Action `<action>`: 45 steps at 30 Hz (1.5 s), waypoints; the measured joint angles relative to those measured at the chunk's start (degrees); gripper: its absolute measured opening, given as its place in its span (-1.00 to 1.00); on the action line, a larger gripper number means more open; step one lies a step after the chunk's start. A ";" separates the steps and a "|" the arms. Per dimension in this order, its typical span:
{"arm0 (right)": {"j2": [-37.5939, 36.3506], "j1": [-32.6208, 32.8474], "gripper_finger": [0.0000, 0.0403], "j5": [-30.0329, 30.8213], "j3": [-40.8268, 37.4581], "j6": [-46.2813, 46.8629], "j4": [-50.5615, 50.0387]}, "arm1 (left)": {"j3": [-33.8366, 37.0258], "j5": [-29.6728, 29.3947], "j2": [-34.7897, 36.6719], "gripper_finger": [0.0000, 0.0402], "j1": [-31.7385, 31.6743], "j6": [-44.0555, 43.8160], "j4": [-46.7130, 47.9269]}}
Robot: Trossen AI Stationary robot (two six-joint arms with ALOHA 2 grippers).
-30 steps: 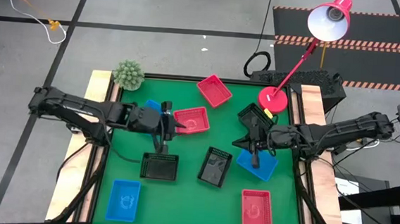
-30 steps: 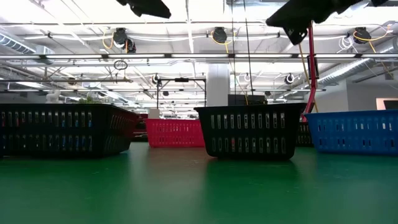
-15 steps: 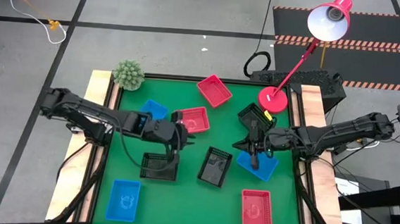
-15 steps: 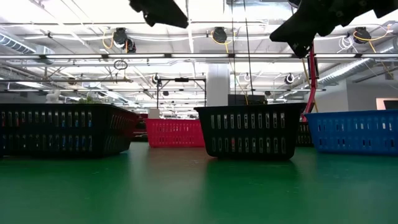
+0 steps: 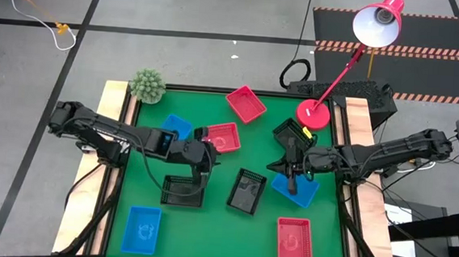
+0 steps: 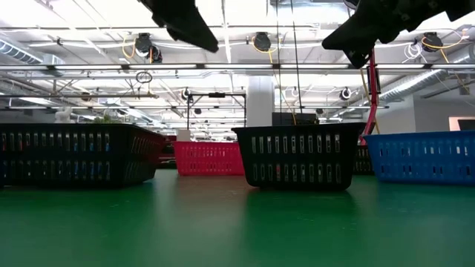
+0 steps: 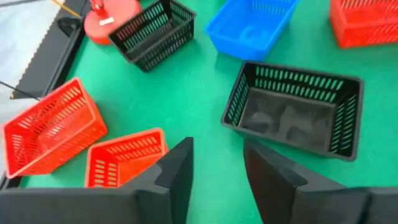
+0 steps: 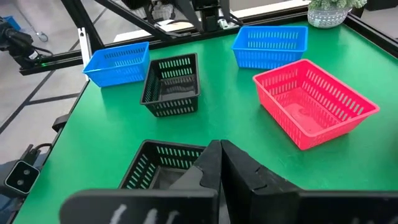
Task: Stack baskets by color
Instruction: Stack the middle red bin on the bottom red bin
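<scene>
Baskets: nine, none stacked; sorting by colour all left to do. Left gripper (image 5: pixel 201 155), fingers apart, empty, hovers over tabletop (image 5: pixel 206 224); black basket (image 5: pixel 183 192) just below it, red basket (image 5: pixel 220 137) beside, blue basket (image 5: pixel 176 126) behind. Right gripper (image 5: pixel 292 180) closed, empty, above another blue basket (image 5: pixel 299 192)

You see perforated plastic baskets (image 5: pixel 247 190) on a matt green table mat (image 5: pixel 206 224), edged beside it by pale wooden boards (image 5: pixel 111 100).

Red lamp (image 5: pixel 356 52), small potted plant (image 5: pixel 147 85)
</scene>
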State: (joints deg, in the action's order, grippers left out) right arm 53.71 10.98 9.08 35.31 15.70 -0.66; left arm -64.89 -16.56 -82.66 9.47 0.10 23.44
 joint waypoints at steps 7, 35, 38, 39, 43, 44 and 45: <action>-0.03 0.00 -1.00 0.07 0.00 0.07 -0.07 | -0.09 -2.90 -3.81 -0.04 -3.11 -0.94 -0.88; -0.02 -0.02 -1.00 0.09 0.07 -0.29 -0.88 | 0.33 4.29 -18.11 -0.12 -13.79 1.16 5.72; 0.00 -0.02 -1.00 0.09 0.07 -0.35 -0.88 | 0.21 4.62 -19.05 -0.26 -14.23 2.43 5.34; -0.02 -0.01 -1.00 0.09 0.07 -0.36 -0.88 | 0.27 4.60 -19.38 -0.32 -14.31 2.89 5.51; 0.00 0.00 -1.00 0.09 0.04 -0.36 -0.89 | 0.29 4.59 -19.79 -0.61 -14.07 6.25 5.27; 0.00 0.00 -1.00 0.09 0.04 -0.35 -0.92 | 0.24 4.57 -19.70 -0.70 -13.83 7.35 4.80; 0.00 0.00 -1.00 0.09 0.04 -0.35 -1.04 | 0.12 4.57 -19.70 -0.79 -13.58 8.58 4.52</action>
State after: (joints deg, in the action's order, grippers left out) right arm 53.71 10.98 9.17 35.35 15.35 -1.71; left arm -64.77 -11.99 -102.36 -4.11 8.68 27.96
